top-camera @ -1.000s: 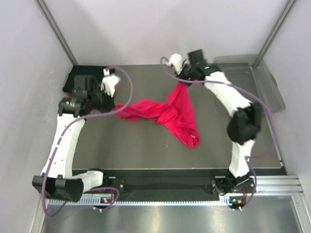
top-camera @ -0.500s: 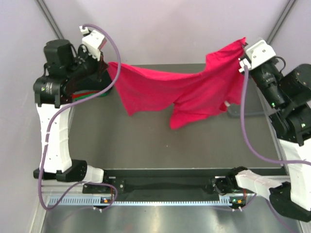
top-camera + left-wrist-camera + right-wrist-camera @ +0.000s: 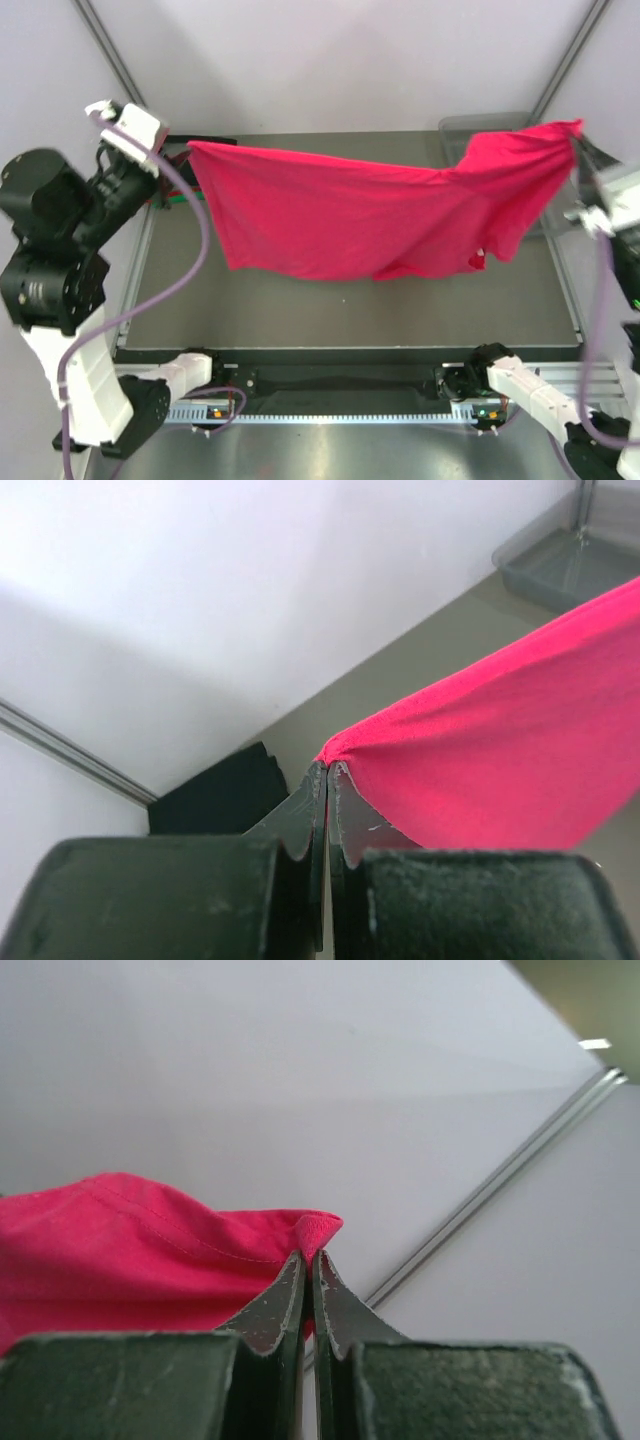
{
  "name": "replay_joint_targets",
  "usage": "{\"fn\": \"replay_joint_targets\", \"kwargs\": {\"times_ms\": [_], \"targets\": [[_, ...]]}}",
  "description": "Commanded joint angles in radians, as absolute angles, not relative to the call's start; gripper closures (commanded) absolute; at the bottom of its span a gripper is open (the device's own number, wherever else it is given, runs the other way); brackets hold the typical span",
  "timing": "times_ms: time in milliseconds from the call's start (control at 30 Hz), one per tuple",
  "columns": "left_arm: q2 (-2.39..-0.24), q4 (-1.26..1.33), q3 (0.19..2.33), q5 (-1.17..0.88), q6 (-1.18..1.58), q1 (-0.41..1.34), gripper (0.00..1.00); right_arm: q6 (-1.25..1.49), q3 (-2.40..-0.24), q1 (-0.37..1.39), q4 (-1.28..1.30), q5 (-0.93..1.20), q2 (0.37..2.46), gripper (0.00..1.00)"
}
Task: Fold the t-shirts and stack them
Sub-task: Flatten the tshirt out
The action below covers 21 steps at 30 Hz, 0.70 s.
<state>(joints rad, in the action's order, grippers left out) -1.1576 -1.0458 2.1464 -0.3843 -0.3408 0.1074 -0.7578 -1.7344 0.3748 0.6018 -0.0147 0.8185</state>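
Observation:
The pinkish-red t-shirt point(image 3: 370, 210) hangs stretched in the air across the table, held by two corners. My left gripper point(image 3: 186, 148) is shut on its left corner, high at the back left; the left wrist view shows the jaws pinched on the cloth point(image 3: 480, 750). My right gripper point(image 3: 578, 130) is shut on the right corner, high at the far right; the right wrist view shows that corner point(image 3: 150, 1250) nipped between the jaws. A stack of folded tees point(image 3: 176, 195), black on top with red and green edges, lies at the back left behind the left arm; its black top also shows in the left wrist view point(image 3: 215, 795).
A clear plastic bin point(image 3: 480, 125) stands at the back right, partly hidden by the shirt; it also shows in the left wrist view point(image 3: 560, 565). The grey table point(image 3: 350, 310) lies under the shirt. Walls close in at the back and on both sides.
Both arms have risen and moved apart. The shirt, bunched up and hanging low a second ago, now hangs spread out wide between the two grippers.

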Motion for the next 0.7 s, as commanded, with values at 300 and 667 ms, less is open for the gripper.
{"fn": "replay_joint_targets", "kwargs": {"times_ms": [300, 667], "targets": [[-0.877, -0.936, 2.089, -0.241, -0.425, 0.107, 1.00, -0.710, -2.026, 0.354, 0.655, 0.064, 0.726, 1.00], [-0.943, -0.818, 1.886, -0.072, -0.589, 0.109, 1.00, -0.909, -1.713, 0.364, 0.424, 0.006, 0.758, 1.00]]}}
